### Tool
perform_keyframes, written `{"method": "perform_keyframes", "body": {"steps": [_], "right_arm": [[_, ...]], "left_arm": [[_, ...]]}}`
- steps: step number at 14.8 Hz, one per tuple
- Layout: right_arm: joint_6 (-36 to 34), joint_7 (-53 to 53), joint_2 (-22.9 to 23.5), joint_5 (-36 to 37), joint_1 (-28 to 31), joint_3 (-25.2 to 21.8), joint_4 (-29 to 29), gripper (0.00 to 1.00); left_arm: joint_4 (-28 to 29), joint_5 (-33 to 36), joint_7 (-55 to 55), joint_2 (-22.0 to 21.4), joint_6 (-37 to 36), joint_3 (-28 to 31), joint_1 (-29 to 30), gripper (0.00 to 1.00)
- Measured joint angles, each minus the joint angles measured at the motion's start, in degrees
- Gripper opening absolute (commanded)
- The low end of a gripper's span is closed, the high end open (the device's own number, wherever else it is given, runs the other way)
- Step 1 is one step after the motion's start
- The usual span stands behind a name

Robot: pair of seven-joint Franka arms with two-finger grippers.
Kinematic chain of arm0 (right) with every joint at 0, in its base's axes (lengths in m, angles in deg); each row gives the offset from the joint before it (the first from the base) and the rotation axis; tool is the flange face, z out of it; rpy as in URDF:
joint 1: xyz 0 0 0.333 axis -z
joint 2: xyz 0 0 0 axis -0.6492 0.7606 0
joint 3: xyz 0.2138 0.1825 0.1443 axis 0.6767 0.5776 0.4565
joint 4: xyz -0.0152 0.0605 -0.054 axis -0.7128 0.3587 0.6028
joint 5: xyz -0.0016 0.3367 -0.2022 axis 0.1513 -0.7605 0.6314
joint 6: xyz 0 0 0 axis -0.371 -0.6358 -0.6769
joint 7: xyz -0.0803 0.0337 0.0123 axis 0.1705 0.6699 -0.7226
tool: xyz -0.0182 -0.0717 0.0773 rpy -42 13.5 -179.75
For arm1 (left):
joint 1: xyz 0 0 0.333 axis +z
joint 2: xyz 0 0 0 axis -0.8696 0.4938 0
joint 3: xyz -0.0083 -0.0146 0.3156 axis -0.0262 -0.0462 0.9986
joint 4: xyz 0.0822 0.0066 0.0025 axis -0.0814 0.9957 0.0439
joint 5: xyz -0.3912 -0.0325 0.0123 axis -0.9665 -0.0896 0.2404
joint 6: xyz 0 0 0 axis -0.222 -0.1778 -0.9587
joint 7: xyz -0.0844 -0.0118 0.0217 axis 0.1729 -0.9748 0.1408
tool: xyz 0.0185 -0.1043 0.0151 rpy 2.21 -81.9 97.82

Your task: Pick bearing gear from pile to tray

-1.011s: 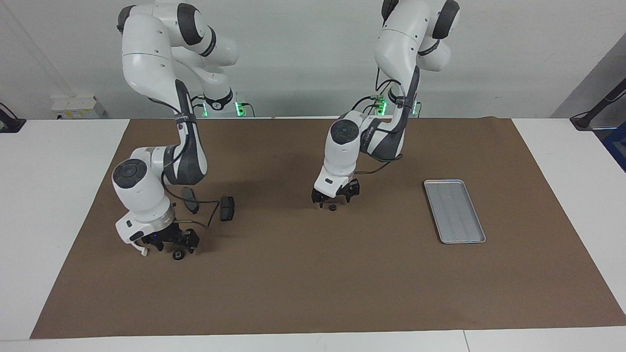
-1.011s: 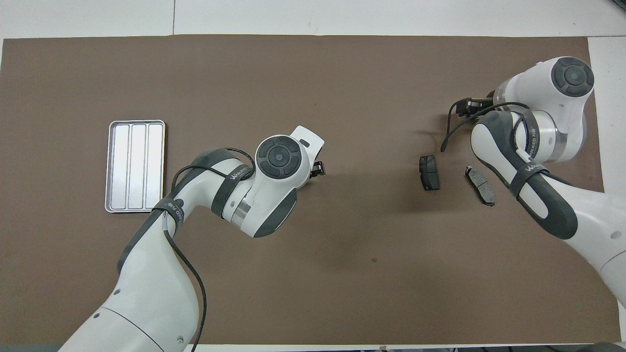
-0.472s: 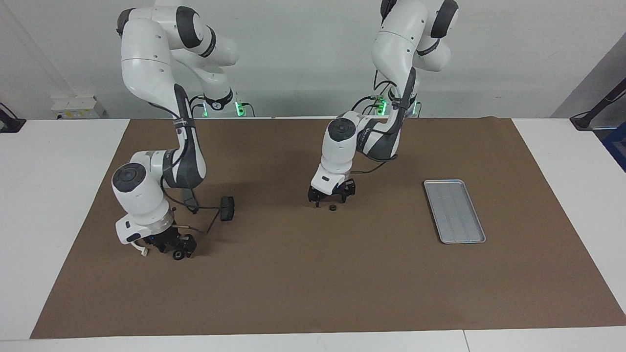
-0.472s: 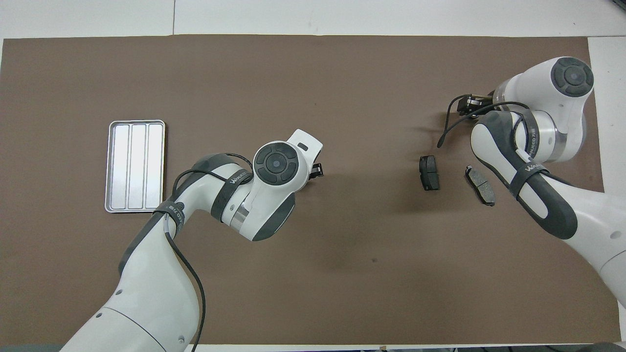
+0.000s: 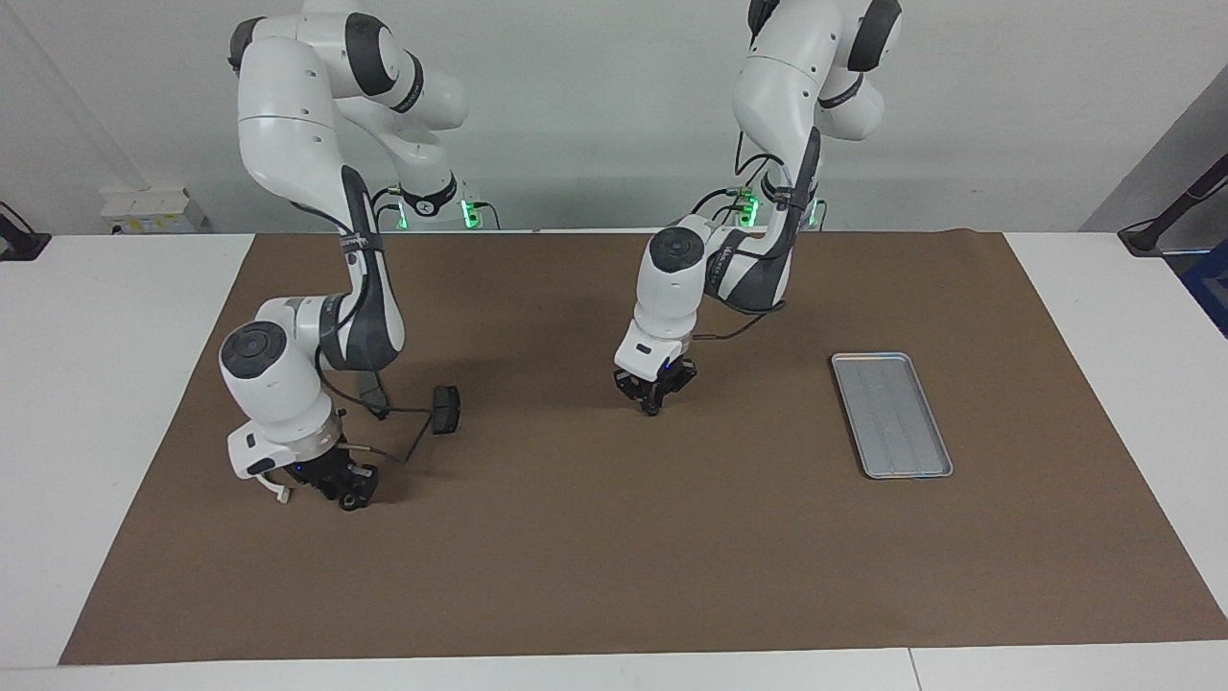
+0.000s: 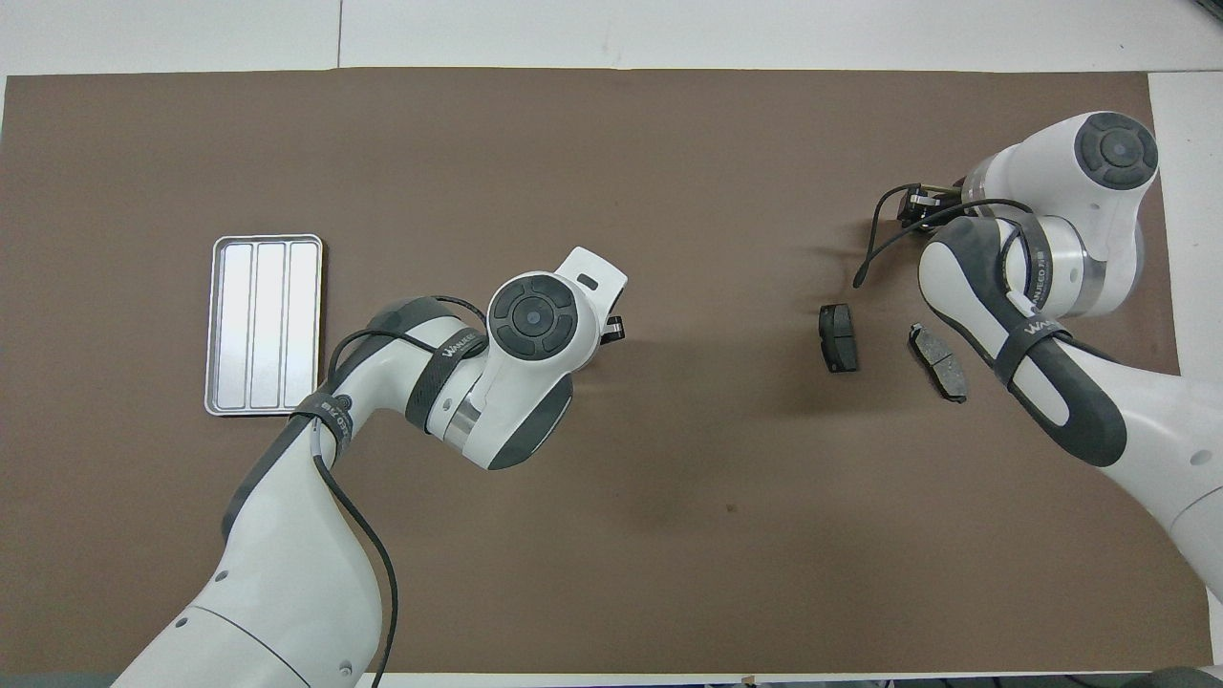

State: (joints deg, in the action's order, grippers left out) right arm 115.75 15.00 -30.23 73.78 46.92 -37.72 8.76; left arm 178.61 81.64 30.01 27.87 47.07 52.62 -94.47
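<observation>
Counter (image 5: 614, 537): brown mat, tray (image 5: 891, 414) at our 3 o'clock.
Left claw (image 5: 653, 404): pinched shut at mat centre.
Right claw (image 5: 353, 496): we can't tell.

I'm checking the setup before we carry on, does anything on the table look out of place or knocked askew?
Nothing looks damaged or spilled. The tray lies flat and holds nothing, and two brake pads lie apart near the right arm's end.

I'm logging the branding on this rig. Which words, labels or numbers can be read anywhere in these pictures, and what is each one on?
"WANJEED": on the dark strap around the left arm, overhead view.
"WANJEED", with a few smaller characters after it that are too small to read: on the dark strap around the right arm.
Small print on the left arm's lower cable band: too blurred to read.
The tray shows no text.
</observation>
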Motion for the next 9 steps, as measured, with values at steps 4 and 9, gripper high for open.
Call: {"method": "perform_keyframes", "body": {"steps": [4,9], "right_arm": [[-0.2,0.0,-0.1,0.0,0.0,0.1,0.0,0.0],[-4.5,0.0,-0.2,0.0,-0.2,0.4,-1.2,0.0]], "left_arm": [[-7.9,1.5,6.0,-2.6,-12.6,0.5,4.5,0.0],[-8.6,0.3,29.0,-11.1,-24.8,0.9,18.1,0.0]]}}
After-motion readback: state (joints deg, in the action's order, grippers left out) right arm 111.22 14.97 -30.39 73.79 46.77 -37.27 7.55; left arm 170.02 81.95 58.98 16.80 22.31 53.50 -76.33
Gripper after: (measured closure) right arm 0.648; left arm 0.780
